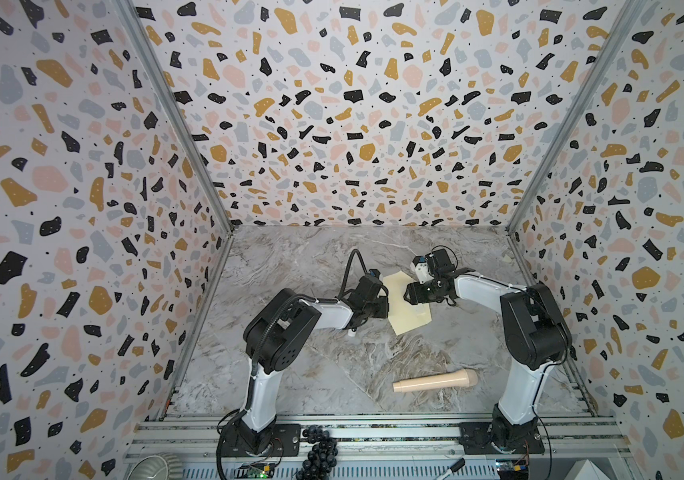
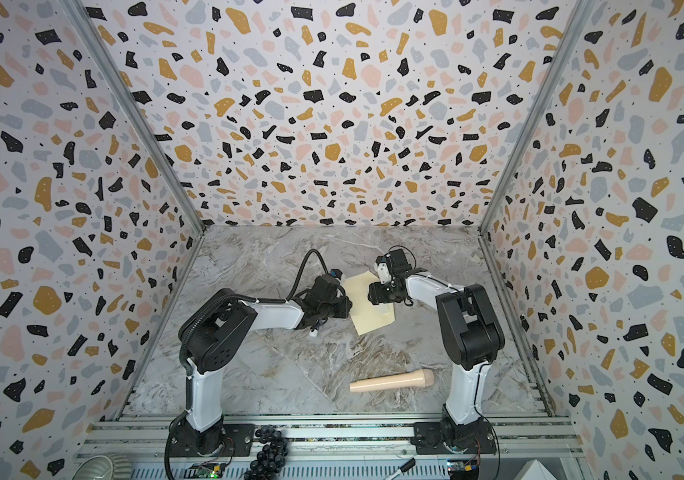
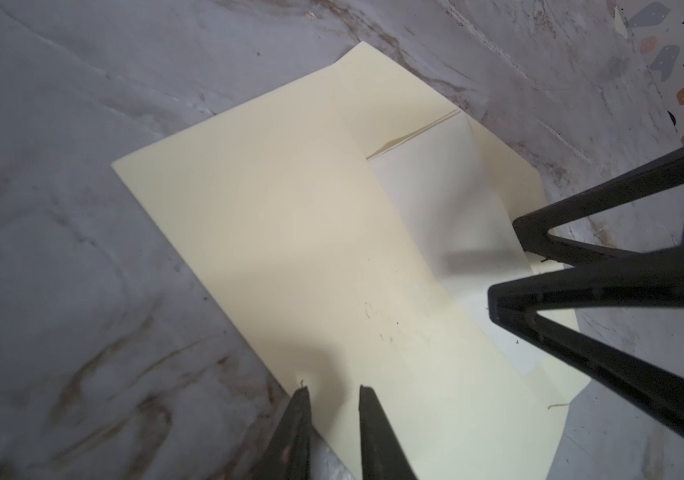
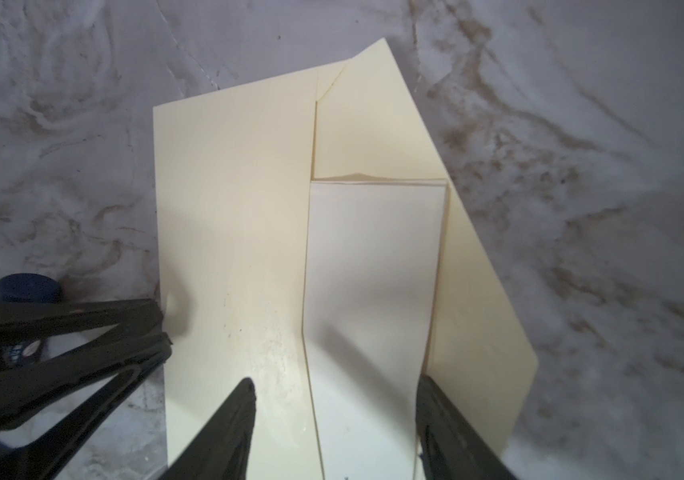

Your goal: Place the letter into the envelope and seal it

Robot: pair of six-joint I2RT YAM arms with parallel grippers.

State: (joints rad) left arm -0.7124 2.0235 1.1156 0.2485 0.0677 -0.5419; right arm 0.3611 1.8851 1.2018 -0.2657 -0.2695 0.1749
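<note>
Obs. The envelope (image 1: 406,323) is lying flat on the marble table (image 1: 323,361), toward the far side. I am reaching at it from both sides, as both top views show. Its flap is lying open on the side toward my right arm.

Left gripper (image 3: 334,390): I am presenting narrow jaws, with a slim gap showing between the fingertips. They are sitting at the envelope's long edge opposite the flap. I cannot tell whether they are pinching the paper.

Right gripper (image 4: 337,382): the jaws are standing wide and gripping nothing. The fingers are straddling the letter (image 4: 373,257), with the tips low over the paper. Whether they are touching it is unclear.

Letter: it is showing a pale, whitish face with a thin tan line along its far end. It is lying on the open flap, one long edge running along the mouth of the pocket. I cannot tell how much of it is tucked inside.

Elsewhere: a cream handle-shaped object (image 1: 435,381) is lying well apart from the envelope, nearer my bases. A dark blue cap (image 4: 26,286) is showing just behind my left fingers.
</note>
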